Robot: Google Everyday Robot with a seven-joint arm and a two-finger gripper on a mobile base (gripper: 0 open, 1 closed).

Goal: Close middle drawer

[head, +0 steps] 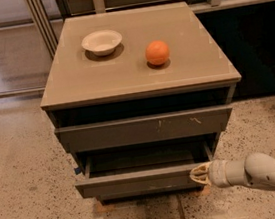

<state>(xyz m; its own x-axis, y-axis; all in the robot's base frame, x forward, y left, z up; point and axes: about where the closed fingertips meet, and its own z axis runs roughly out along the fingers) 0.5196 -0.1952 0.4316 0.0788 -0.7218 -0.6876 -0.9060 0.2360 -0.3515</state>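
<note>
The middle drawer of the grey-brown cabinet stands partly pulled out, and its plain flat front faces me, with the dark box inside showing behind it. My gripper comes in from the lower right on a pale arm. Its tip rests against the right end of the drawer front. The fingers are together and hold nothing.
The upper drawer front, with small white scratches, sits slightly out above. A white bowl and an orange lie on the cabinet top. Speckled floor surrounds the cabinet; dark furniture stands at the right, and metal rails at the back left.
</note>
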